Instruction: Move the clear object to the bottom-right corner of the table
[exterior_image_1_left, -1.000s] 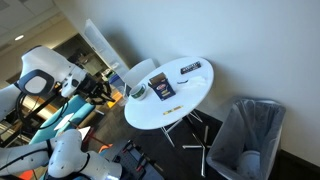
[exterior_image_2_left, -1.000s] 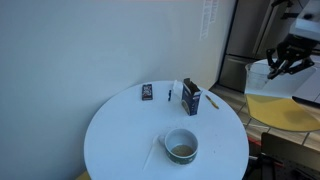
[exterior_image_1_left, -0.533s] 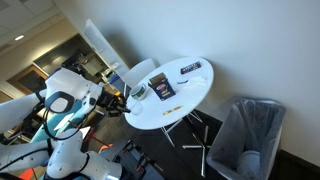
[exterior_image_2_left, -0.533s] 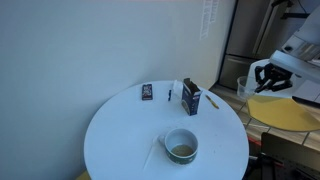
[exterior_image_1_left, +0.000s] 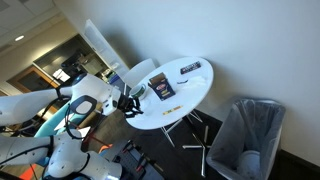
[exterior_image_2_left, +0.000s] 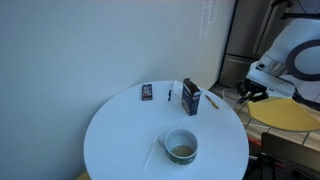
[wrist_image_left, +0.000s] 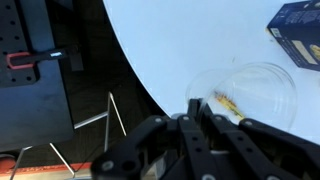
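The clear object is a see-through bowl (exterior_image_2_left: 181, 146) with a brownish-yellow bit on the table showing through it. It is held above the round white table (exterior_image_2_left: 120, 135) near one edge. It also shows in an exterior view (exterior_image_1_left: 140, 91) and in the wrist view (wrist_image_left: 250, 88). My gripper (wrist_image_left: 195, 102) is closed on the bowl. It hovers just off the table's edge, its tips gripping the bowl's rim. The gripper shows in both exterior views (exterior_image_1_left: 129, 101) (exterior_image_2_left: 247, 93).
A dark blue box (exterior_image_2_left: 191, 97) stands upright mid-table and shows in the wrist view (wrist_image_left: 298, 27). A small dark flat item (exterior_image_2_left: 147, 91) and a pen (exterior_image_2_left: 170, 93) lie nearby. A grey bin (exterior_image_1_left: 246, 135) stands beside the table. A yellow seat (exterior_image_2_left: 275, 112) is near the arm.
The arm has come down by the table's edge, bringing the held bowl lower. Nothing on the table has moved.
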